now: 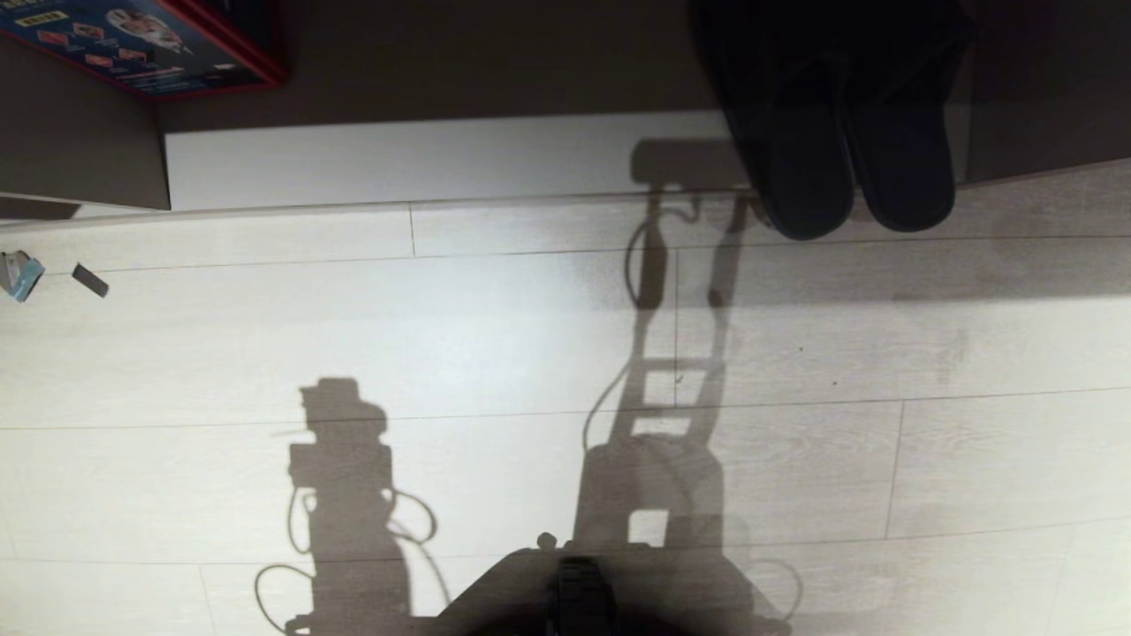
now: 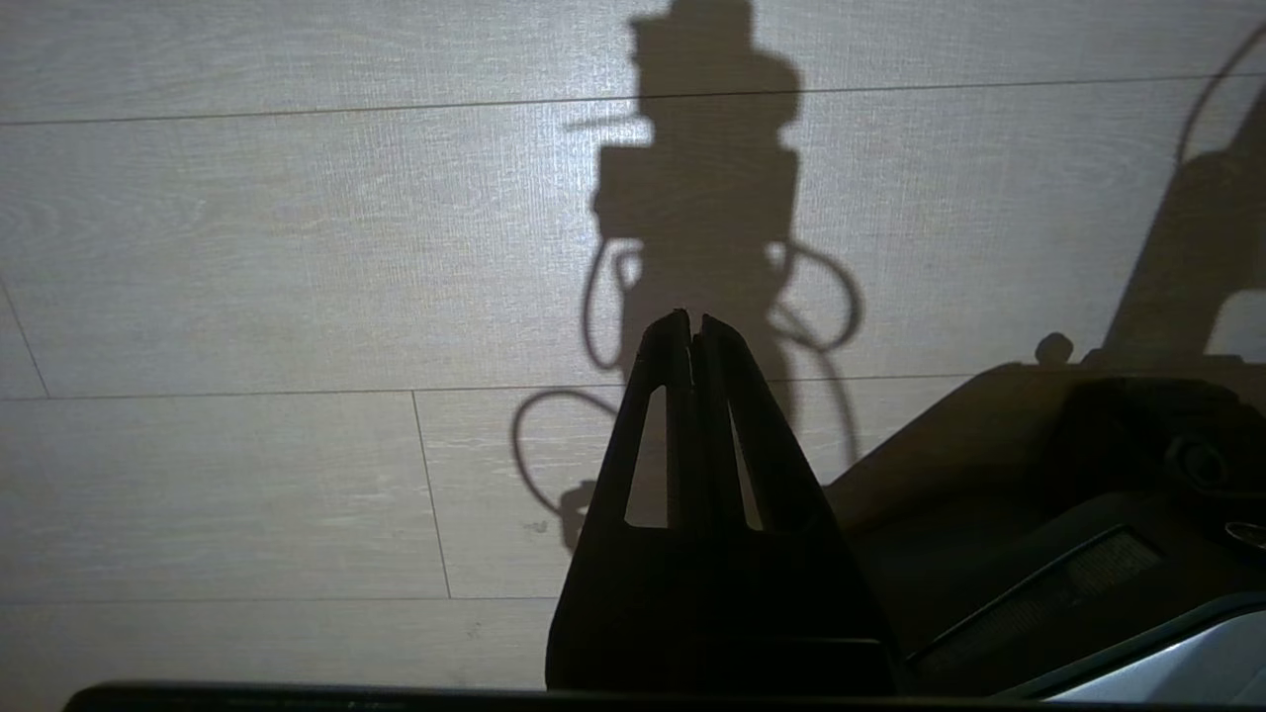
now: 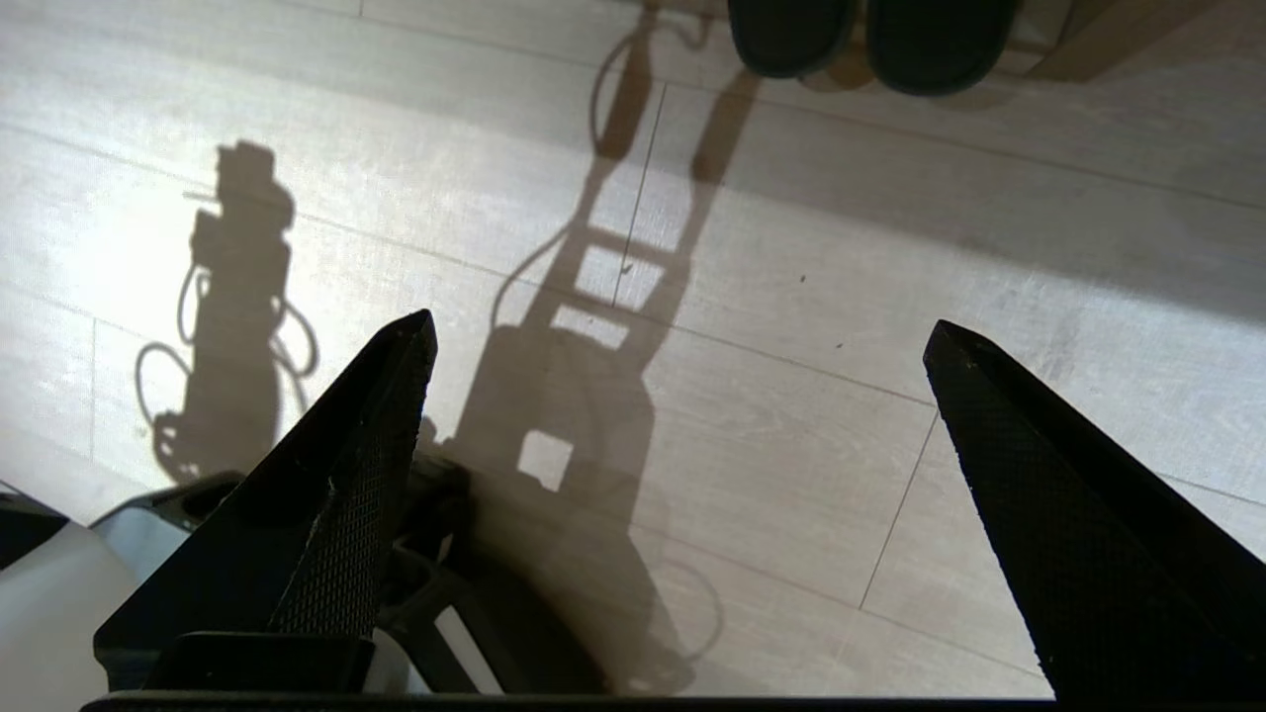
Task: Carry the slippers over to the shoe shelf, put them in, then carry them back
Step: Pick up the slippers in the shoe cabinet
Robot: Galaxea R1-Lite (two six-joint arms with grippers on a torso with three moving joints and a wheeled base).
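Our L claw hung pressed together over bare floor, far from the job. Our R claw was spread wide w/ nothing in it. Slippers lay straight ahead, heels toward us, toes in the shoe shelf, nearer our R arm.

Left claw: fingers pressed together, tips touching, nothing between them, aimed down at the floor beside the robot's base. Right claw: fingers spread wide apart, nothing held, tilted forward and downward above the floor.
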